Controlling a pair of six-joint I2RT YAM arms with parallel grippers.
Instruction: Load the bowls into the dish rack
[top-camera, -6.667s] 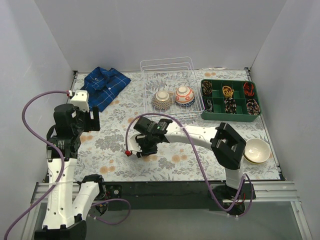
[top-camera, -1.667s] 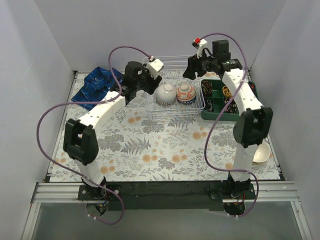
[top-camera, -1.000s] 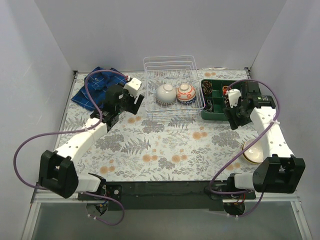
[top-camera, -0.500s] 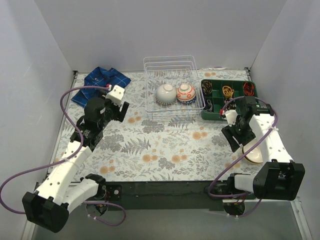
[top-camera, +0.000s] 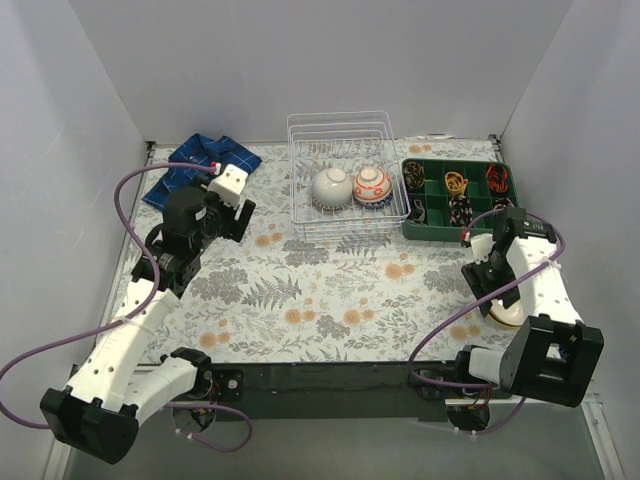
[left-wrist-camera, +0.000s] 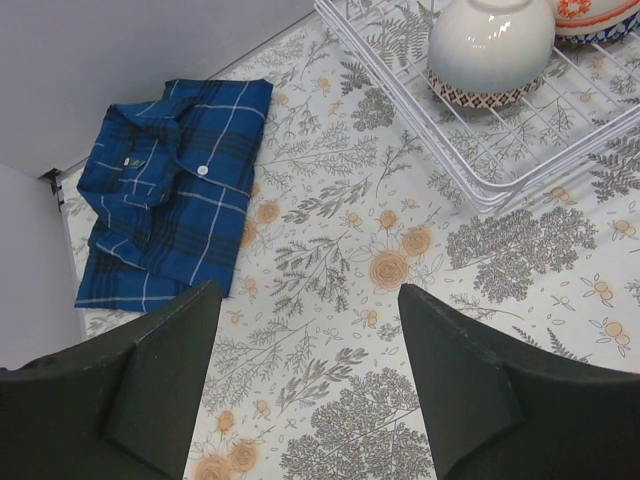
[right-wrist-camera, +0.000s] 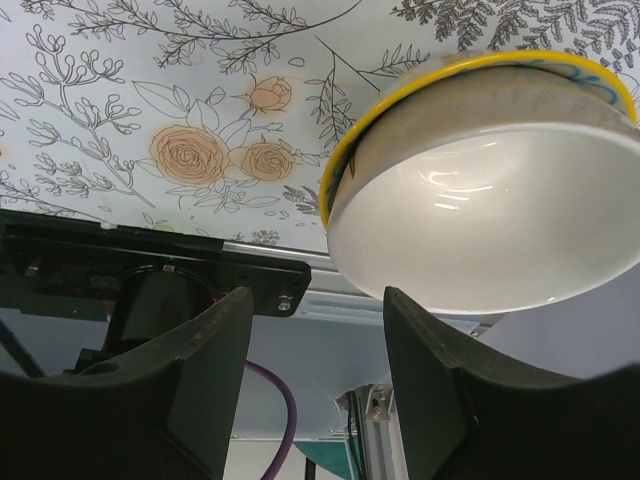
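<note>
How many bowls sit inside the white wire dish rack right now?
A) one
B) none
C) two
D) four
D: the top view shows a white bowl over a brown-patterned one and an orange-patterned bowl over a blue-patterned one, side by side in the dish rack, while two more bowls lie outside it.

Plain grey walls (top-camera: 300, 60) encl. floral-print table (top-camera: 330, 290), even light.

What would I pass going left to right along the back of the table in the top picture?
shirt → dish rack → green tray
</note>
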